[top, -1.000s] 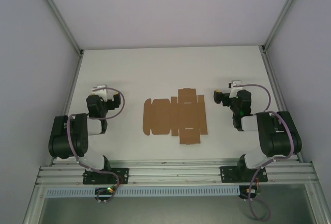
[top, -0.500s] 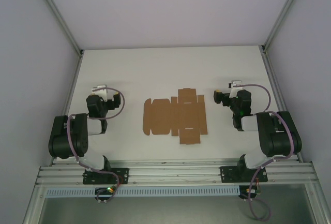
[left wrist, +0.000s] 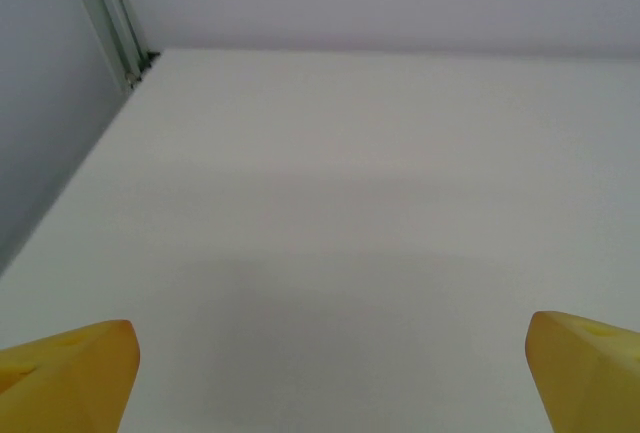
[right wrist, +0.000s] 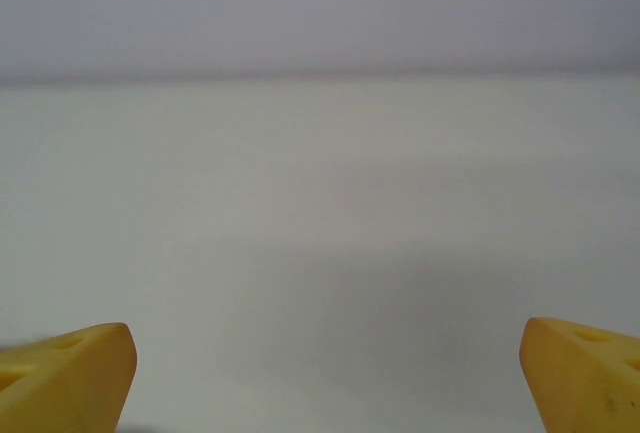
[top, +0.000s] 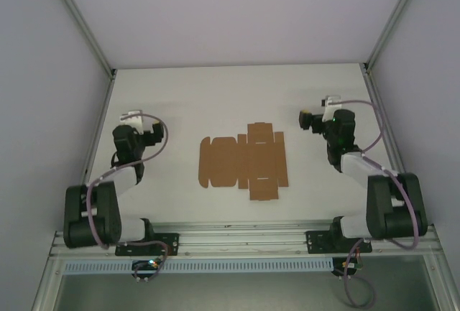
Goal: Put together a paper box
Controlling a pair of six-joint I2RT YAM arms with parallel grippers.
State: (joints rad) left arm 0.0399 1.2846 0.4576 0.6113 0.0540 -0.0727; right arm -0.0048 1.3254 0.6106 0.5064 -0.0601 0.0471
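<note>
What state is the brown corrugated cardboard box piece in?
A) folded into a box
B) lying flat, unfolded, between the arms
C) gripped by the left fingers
B: the brown corrugated cardboard box piece lies spread flat on the white table, flaps out, nothing gripping it.

Light soft, even, diffuse; source not evident. Overhead view moderately bright, cool grey tint, no glare on table (top: 237, 88). Thin shadows under arms (top: 122, 167); cardboard sheet (top: 243, 161) casts almost none. Frame rails (top: 79, 24) splay toward corners: mild wide-angle stretch.

Left wrist view: broad faint shadow on table just ahead of left pincer (left wrist: 330, 353); yellow fingers (left wrist: 70, 373) blurred, cut off by bottom corners.

Right wrist view: dimmer band ahead of right pincer (right wrist: 327, 353); far wall (right wrist: 320, 13) hazy, low contrast.
</note>
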